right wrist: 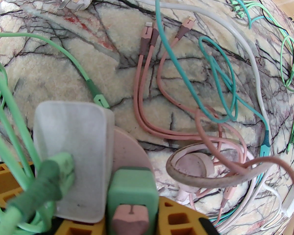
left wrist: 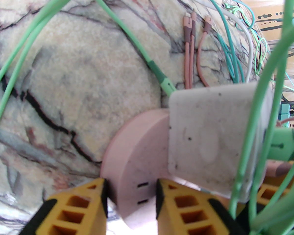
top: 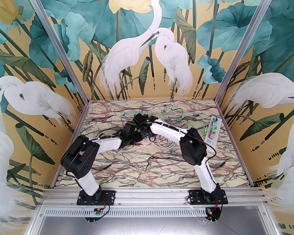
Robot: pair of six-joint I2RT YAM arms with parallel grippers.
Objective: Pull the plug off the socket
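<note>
Left jaws pinch the pink socket, right jaws clamp the green plug; draped green cables could snag the pull or drag the socket loose.

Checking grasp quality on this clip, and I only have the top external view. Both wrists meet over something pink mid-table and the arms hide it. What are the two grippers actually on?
Observer: The left gripper is pinching the rim of the pink socket from both sides.
Operator: And the right one?
Observer: The right gripper is closed on the green plug that stands against the socket's face.
Operator: Anything crowding that plug?
Observer: A white adapter sits right beside it on the same socket.
</note>
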